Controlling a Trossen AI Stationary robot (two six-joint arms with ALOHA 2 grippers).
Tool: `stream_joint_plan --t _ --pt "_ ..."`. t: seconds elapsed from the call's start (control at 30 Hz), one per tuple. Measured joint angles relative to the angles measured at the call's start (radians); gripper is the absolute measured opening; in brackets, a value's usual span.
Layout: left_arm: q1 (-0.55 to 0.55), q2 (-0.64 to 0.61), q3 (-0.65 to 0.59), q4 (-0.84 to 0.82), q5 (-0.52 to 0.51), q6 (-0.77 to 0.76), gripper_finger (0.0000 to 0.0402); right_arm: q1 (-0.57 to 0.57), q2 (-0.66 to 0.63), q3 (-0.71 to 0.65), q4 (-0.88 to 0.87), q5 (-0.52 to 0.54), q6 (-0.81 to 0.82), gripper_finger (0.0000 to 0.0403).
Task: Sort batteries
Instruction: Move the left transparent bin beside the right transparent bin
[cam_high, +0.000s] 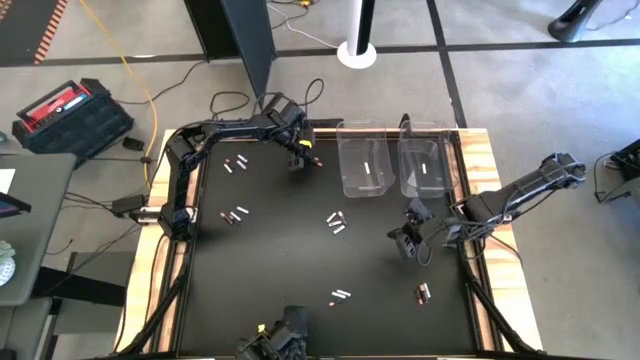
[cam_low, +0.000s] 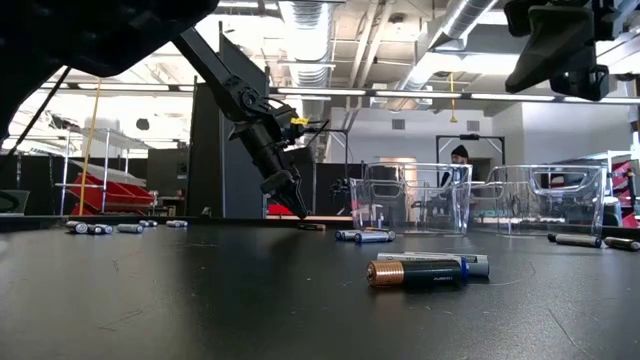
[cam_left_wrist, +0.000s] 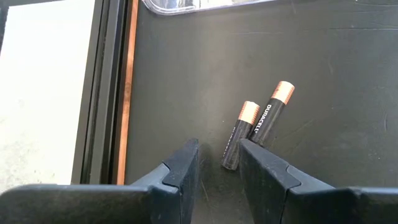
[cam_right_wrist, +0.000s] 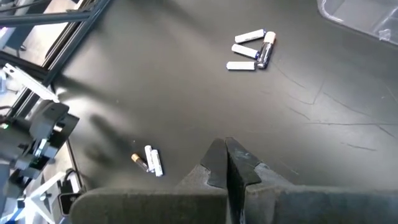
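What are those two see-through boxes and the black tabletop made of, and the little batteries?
The two bins look like clear, glossy hard plastic: the mat shows through their walls. The tabletop seems a matte black mat or sheet, faintly scuffed; I can't tell which. The batteries by the left gripper look metal-cased, with a black printed wrap and shiny copper-coloured ends.

The right gripper (cam_right_wrist: 226, 163) is hanging with its dark fingers pressed together over a black table (cam_right_wrist: 186, 81). Four batteries (cam_right_wrist: 250, 50) are lying clustered at the upper right; three more (cam_right_wrist: 148, 160) are lying at the lower left.
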Motion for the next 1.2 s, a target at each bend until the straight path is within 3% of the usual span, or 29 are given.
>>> stream_joint_plan --t 1.03,1.2 --pt "0.000 0.000 0.000 0.000 0.000 0.000 0.0110 -0.017 0.000 0.000 -0.055 0.000 0.011 0.0009" --pt "0.000 0.000 0.000 0.000 0.000 0.000 0.0110 -0.053 0.000 0.000 -0.056 0.000 0.096 0.0009"
